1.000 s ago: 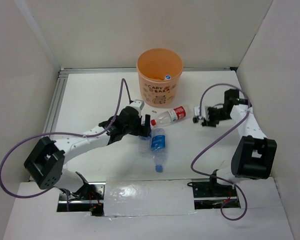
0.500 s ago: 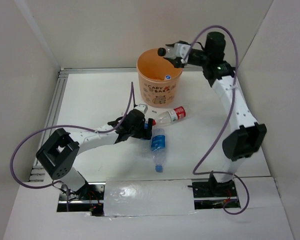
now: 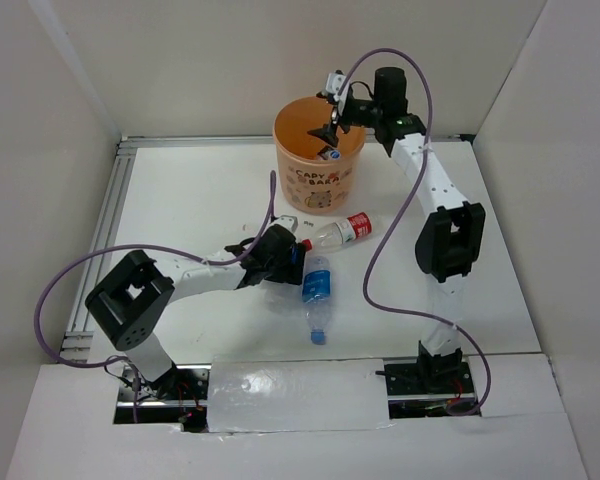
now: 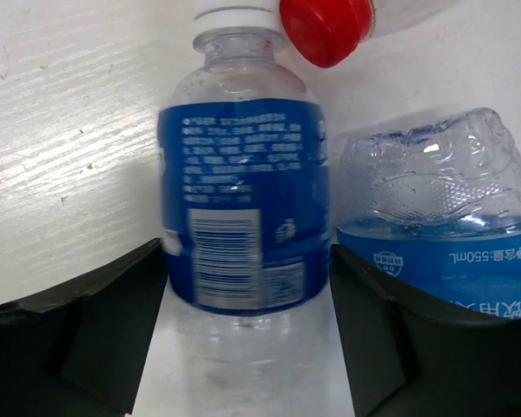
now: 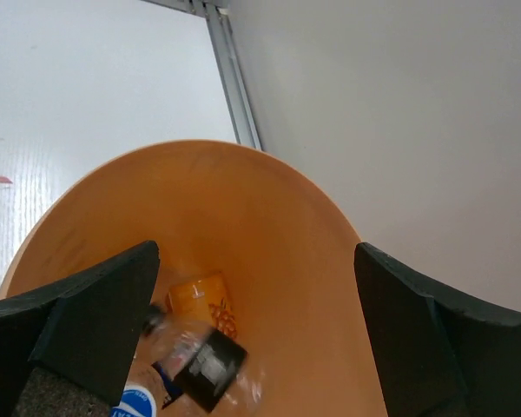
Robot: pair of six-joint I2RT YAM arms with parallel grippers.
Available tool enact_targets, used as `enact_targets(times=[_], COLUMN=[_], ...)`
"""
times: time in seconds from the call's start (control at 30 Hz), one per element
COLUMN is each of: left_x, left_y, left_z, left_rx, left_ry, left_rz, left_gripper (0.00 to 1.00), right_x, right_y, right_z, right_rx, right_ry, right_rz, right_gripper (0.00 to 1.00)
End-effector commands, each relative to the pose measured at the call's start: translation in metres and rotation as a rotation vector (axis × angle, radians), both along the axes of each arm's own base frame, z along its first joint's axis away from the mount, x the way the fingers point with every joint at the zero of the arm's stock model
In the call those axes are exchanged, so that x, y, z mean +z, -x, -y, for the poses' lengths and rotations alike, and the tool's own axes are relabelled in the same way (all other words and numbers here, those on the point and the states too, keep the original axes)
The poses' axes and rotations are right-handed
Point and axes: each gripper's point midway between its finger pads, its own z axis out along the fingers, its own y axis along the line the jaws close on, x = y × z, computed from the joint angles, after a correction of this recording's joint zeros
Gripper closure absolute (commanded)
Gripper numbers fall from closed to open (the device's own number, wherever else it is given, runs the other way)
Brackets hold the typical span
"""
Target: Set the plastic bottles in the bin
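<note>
Over the bin [image 3: 318, 185], the right gripper [image 5: 256, 261] had its jaws wide apart. Inside the bin lay a black-labelled bottle [image 5: 210, 369], blurred and partly cut off. In front of the bin, the left gripper [image 4: 247, 256] straddled a blue-labelled bottle [image 4: 243, 156], whose base was out of frame.

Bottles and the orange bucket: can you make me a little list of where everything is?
bin: orange bucket, upright at the back of the table
in the bin: black-labelled bottle, orange bottle, blue cap; more may be hidden
lying on the table: red-capped bottle, big blue-label bottle
right gripper: open, empty, above the bin
left gripper: low on the table, a finger on each side of the small blue-label bottle; squeezing or not, cannot tell
</note>
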Motion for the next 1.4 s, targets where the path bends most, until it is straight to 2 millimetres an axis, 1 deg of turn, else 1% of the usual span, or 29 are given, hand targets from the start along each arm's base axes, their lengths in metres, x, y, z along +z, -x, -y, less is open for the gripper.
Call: enact_targets(times=[0.0, 0.07, 0.1, 0.17, 0.2, 0.23, 0.3, 0.33, 0.37, 0.43, 0.47, 0.5, 0.53, 0.57, 0.63, 0.67, 0.7, 0.73, 0.77, 0.8, 0.83, 0.9, 0.97, 1.03, 1.07, 1.17, 1.27, 1.3, 1.37], left_x=[-0.003, -0.003, -0.003, 0.004, 0.009, 0.029, 0.062, 0.078, 0.116, 0.154, 0.189, 0.208, 0.222, 0.259, 0.288, 0.288, 0.320, 0.337, 0.349, 0.338, 0.370, 0.375, 0.369, 0.371, 0.353, 0.344, 0.350, 0.342, 0.341], left_y=[-0.004, -0.005, -0.004, -0.002, 0.002, 0.001, 0.002, 0.002, -0.001, -0.005, -0.015, -0.020, -0.026, -0.042, -0.062, -0.081, -0.094, -0.102, -0.117, -0.136, -0.144, -0.173, -0.202, -0.221, -0.234, -0.258, -0.268, -0.269, -0.273], left_z=[0.007, 0.009, 0.010, 0.010, 0.011, 0.010, 0.016, 0.016, 0.021, 0.026, 0.032, 0.036, 0.041, 0.043, 0.049, 0.053, 0.057, 0.065, 0.062, 0.071, 0.076, 0.070, 0.075, 0.069, 0.073, 0.058, 0.048, 0.051, 0.039], left_rx=[0.001, -0.014, -0.028, -0.042, -0.063, -0.076, -0.115, -0.147, -0.163, -0.196, -0.205, -0.213, -0.220, -0.199, -0.184, -0.176, -0.161, -0.154, -0.129, -0.126, -0.104, -0.038, 0.003, 0.066, 0.083, 0.160, 0.174, 0.158, 0.169], left_ry=[0.014, 0.012, 0.011, 0.017, 0.012, 0.031, 0.067, 0.075, 0.132, 0.174, 0.201, 0.217, 0.227, 0.256, 0.284, 0.266, 0.302, 0.335, 0.344, 0.326, 0.370, 0.359, 0.348, 0.315, 0.286, 0.247, 0.238, 0.231, 0.223], left_rz=[0.013, 0.012, 0.011, 0.017, 0.026, 0.064, 0.124, 0.161, 0.236, 0.322, 0.406, 0.451, 0.485, 0.579, 0.659, 0.684, 0.753, 0.797, 0.825, 0.823, 0.891, 0.922, 0.935, 0.971, 0.962, 0.978, 0.981, 0.965, 0.952], left_gripper=[0.16, 0.27, 0.42, 0.56, 0.63, 0.70, 0.75, 0.76, 0.76, 0.76, 0.76, 0.76, 0.76, 0.76, 0.76, 0.76, 0.76, 0.76, 0.75, 0.75, 0.73, 0.68, 0.63, 0.43, 0.39, 0.13, 0.03, 0.01, 0.01], right_x=[0.094, 0.104, 0.123, 0.117, 0.120, 0.111, 0.098, 0.078, 0.068, 0.037, 0.011, -0.005, -0.025, -0.051, -0.075, -0.093, -0.101, -0.106, -0.114, -0.121, -0.124, -0.129, -0.132, -0.140, -0.143, -0.157, -0.170, -0.169, -0.180], right_y=[0.031, 0.032, 0.044, 0.040, 0.050, 0.049, 0.054, 0.065, 0.071, 0.088, 0.099, 0.108, 0.121, 0.134, 0.147, 0.159, 0.165, 0.168, 0.173, 0.179, 0.181, 0.184, 0.186, 0.192, 0.194, 0.202, 0.204, 0.200, 0.199], right_z=[0.020, 0.041, 0.051, 0.079, 0.090, 0.110, 0.132, 0.142, 0.161, 0.177, 0.191, 0.193, 0.192, 0.196, 0.197, 0.196, 0.195, 0.195, 0.194, 0.193, 0.193, 0.191, 0.190, 0.187, 0.185, 0.178, 0.170, 0.168, 0.158], right_rx=[-0.050, -0.121, -0.154, -0.275, -0.306, -0.350, -0.398, -0.406, -0.409, -0.407, -0.394, -0.377, -0.363, -0.336, -0.322, -0.299, -0.294, -0.293, -0.290, -0.276, -0.275, -0.266, -0.254, -0.216, -0.196, -0.141, -0.104, -0.099, -0.063], right_ry=[-0.097, -0.110, -0.131, -0.142, -0.150, -0.145, -0.130, -0.102, -0.096, -0.078, -0.022, 0.006, 0.035, 0.098, 0.140, 0.169, 0.174, 0.174, 0.174, 0.190, 0.190, 0.184, 0.184, 0.219, 0.219, 0.273, 0.323, 0.336, 0.345], right_rz=[0.089, 0.087, 0.095, 0.039, -0.001, -0.042, -0.107, -0.181, -0.218, -0.329, -0.333, -0.353, -0.398, -0.384, -0.399, -0.399, -0.411, -0.419, -0.449, -0.447, -0.458, -0.472, -0.471, -0.438, -0.428, -0.381, -0.337, -0.312, -0.310], right_gripper=[0.00, 0.00, 0.00, 0.00, 0.00, 0.00, 0.00, 0.12, 0.24, 0.51, 0.70, 0.74, 0.74, 0.66, 0.49, 0.43, 0.36, 0.30, 0.28, 0.27, 0.26, 0.22, 0.18, 0.12, 0.09, 0.08, 0.06, 0.06, 0.06])
